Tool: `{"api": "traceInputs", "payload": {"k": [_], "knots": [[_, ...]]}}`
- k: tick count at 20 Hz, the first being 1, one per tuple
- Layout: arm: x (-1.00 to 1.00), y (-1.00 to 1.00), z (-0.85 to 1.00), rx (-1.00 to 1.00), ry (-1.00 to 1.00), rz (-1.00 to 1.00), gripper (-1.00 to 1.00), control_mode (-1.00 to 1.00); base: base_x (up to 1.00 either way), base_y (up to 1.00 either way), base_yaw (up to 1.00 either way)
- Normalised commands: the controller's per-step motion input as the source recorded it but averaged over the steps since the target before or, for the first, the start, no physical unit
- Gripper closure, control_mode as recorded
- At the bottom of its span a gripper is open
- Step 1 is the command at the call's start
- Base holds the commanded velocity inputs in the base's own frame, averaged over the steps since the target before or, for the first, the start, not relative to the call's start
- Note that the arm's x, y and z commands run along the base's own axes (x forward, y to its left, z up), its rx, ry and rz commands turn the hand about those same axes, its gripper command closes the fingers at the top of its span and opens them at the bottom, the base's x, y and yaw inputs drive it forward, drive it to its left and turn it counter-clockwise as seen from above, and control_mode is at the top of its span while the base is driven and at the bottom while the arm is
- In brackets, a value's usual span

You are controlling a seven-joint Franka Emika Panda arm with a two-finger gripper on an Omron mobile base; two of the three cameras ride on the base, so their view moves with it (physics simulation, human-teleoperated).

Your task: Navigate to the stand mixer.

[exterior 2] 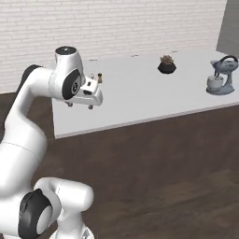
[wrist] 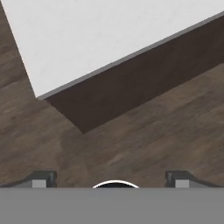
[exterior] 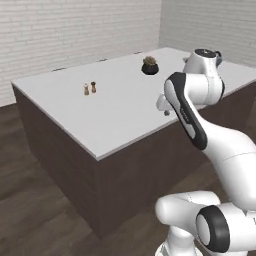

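The stand mixer (exterior 2: 221,77), blue-grey with a light silver bowl, stands near the right end of the white island counter (exterior 2: 140,100) in the right base view. My gripper (exterior 2: 80,106) hangs just short of the counter's near left edge, far to the left of the mixer. In the left base view the gripper (exterior: 164,109) sits below the arm's elbow. The hand view looks down on the counter's corner (wrist: 65,52) and the wooden floor (wrist: 144,140). Its fingertips (wrist: 39,179) stand wide apart with nothing between them, so the gripper (wrist: 110,181) is open.
A black faceted pot with a small plant (exterior 2: 166,65) (exterior: 149,66) sits mid-counter, left of the mixer. Two small shakers (exterior: 89,88) (exterior 2: 99,78) stand farther left. The island's dark side panels (exterior: 125,185) drop to the floor; a white brick wall (exterior: 75,30) runs behind.
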Motion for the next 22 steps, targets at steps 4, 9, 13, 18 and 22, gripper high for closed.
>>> {"api": "traceInputs", "payload": {"k": [4, 9, 13, 18, 22], "knots": [[0.0, 0.0, 0.0, 0.0, 0.0, 0.0, -1.0, 1.0, 1.0, -0.69, 0.08], [0.0, 0.0, 0.0, 0.0, 0.0, 0.0, -1.0, 1.0, 1.0, -0.73, 0.11], [0.0, 0.0, 0.0, 0.0, 0.0, 0.0, -1.0, 1.0, 1.0, -0.86, 0.17], [0.0, 0.0, 0.0, 0.0, 0.0, 0.0, -1.0, 1.0, 0.98, -0.9, 0.23], [0.0, 0.0, 0.0, 0.0, 0.0, 0.0, -1.0, 1.0, 0.91, -0.92, 0.25]]}}
